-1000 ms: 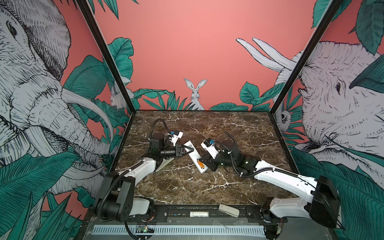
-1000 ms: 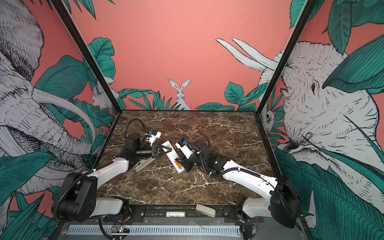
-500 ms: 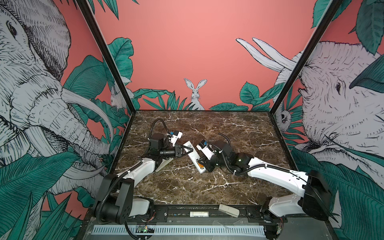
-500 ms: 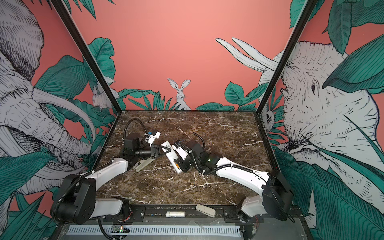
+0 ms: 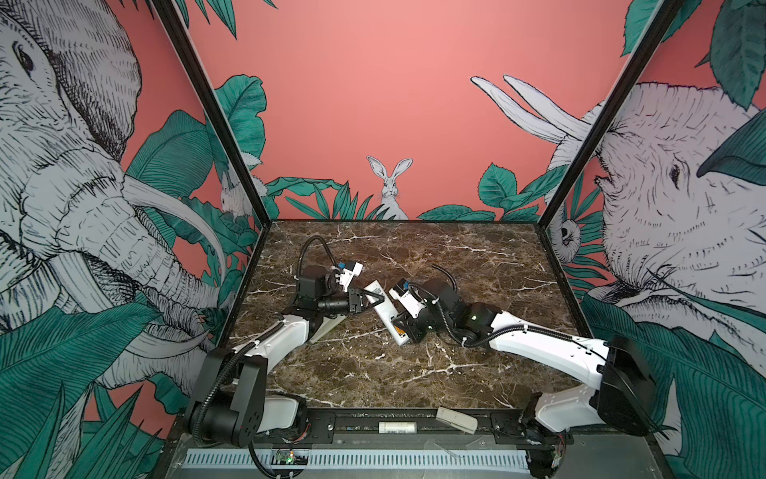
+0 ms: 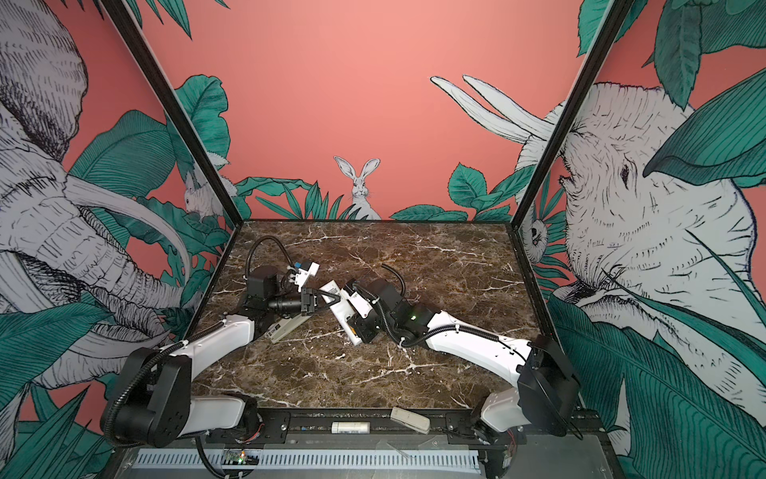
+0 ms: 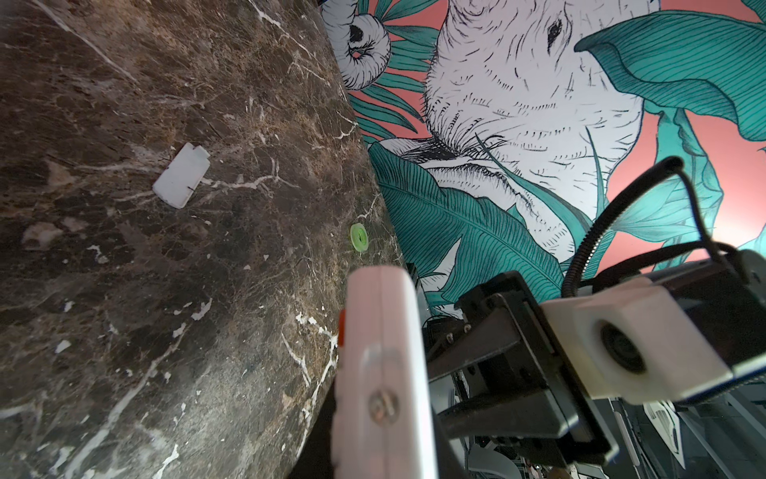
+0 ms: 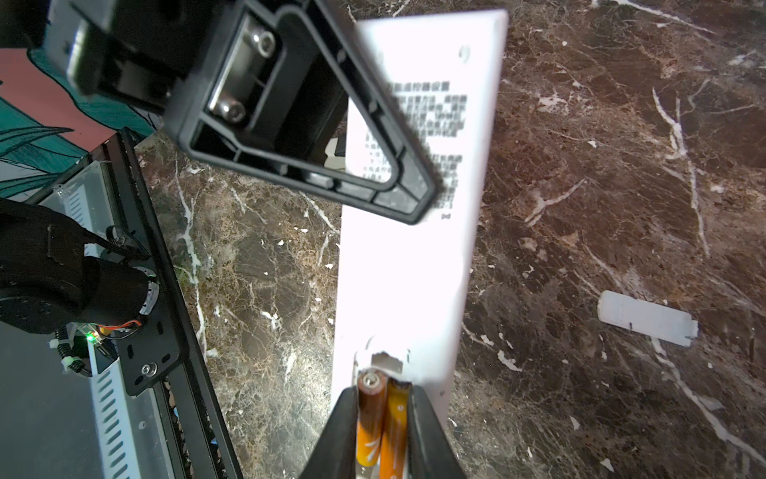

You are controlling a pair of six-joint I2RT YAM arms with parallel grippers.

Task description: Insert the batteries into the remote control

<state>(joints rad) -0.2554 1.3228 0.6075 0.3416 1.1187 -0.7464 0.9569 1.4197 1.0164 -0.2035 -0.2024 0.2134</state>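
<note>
Right wrist view gives me the clearest look: the remote control [image 8: 414,269], a slim white plastic bar with a smooth, glossy back and a block of small black print, stretches away over the brown, white-veined marble worktop [image 8: 621,166]. At its near end the compartment is uncovered. The batteries [image 8: 381,423], two thin orange cylinders, one showing a dull metal tip, lie side by side in it. My right tool [image 8: 383,400] is closed in on the pair, its dark tapered fingers [image 8: 344,419] pressed against their outer sides. My left tool [image 8: 408,195], a black ribbed triangular frame with two shiny bolts, is clamped on the printed end of the remote control. A small white cover [image 8: 646,317] with rounded corners and a notched end lies flat on the worktop, well apart from the remote control. In both top views the remote control [image 5: 385,311] sits diagonally at mid-worktop between the two arms; I cannot tell whether it rests on the stone. From the left wrist I see its rounded white edge up close, and beyond it a small translucent green ring [image 7: 359,237] near the worktop's edge.
</note>
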